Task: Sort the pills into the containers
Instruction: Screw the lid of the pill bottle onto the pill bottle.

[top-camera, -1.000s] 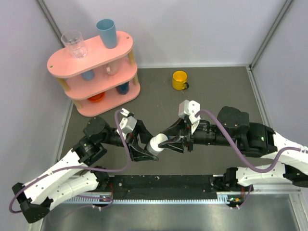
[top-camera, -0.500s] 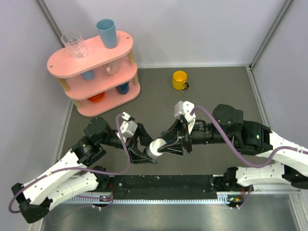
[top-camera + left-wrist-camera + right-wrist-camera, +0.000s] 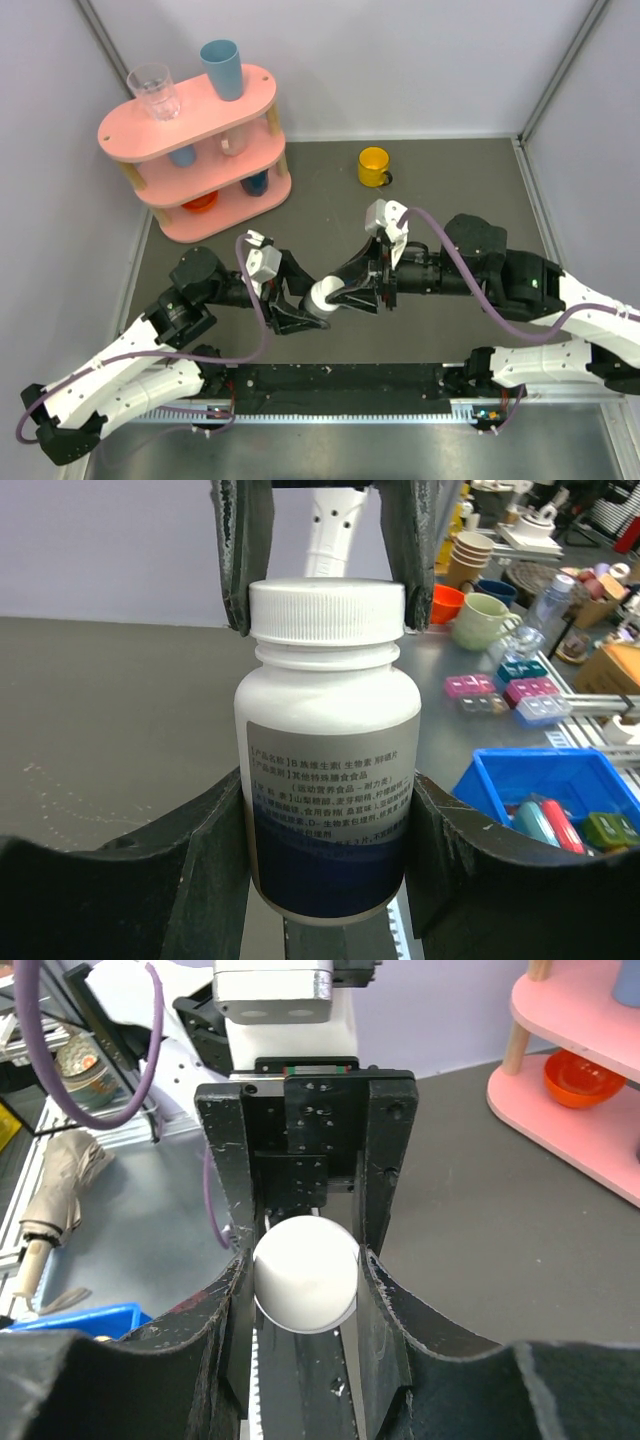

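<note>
The step in hand is judged to be the opening of the pill supply. A white bottle (image 3: 325, 770) is held in the air over the middle of the table (image 3: 450, 180), toward its near edge, lying between the two arms. Its body is grasped by the left gripper (image 3: 303, 313), and its cap (image 3: 305, 1287) is clamped between the fingers of the right gripper (image 3: 348, 293). The cap is seated on the neck, so a twist of the right wrist against a firm left hold is called for next, then a pull along the bottle's axis. The bottle's contents are hidden, and no pills are seen. No teal pill box can be made out on the table from above. Small coloured boxes (image 3: 505, 685) are seen on a bench past the table's edge, but whether one is the task's cannot be told. A yellow mug (image 3: 373, 165), seemingly empty, stands near the far edge
</note>
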You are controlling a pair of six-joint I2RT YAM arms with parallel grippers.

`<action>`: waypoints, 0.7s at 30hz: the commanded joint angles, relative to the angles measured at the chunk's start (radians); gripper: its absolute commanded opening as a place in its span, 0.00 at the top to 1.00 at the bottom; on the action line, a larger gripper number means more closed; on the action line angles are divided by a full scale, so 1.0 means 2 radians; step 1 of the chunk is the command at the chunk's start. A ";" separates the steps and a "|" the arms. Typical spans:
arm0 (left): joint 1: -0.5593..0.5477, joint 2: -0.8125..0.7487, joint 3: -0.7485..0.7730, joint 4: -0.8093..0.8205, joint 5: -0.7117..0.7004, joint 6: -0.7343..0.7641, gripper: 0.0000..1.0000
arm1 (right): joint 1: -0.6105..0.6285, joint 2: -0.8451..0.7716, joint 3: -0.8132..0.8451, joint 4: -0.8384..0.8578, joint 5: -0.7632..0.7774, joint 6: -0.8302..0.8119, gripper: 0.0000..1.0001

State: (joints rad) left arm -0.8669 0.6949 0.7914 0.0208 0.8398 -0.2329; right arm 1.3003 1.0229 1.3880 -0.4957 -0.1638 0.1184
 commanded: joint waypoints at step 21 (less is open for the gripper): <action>0.004 0.029 0.078 0.035 -0.373 0.142 1.00 | 0.000 0.134 0.102 -0.158 0.126 0.083 1.00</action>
State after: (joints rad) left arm -0.8742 0.7429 0.8509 -0.1455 0.3542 -0.0212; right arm 1.2655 1.2205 1.5681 -0.6147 0.1753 0.1646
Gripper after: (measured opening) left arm 0.576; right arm 0.365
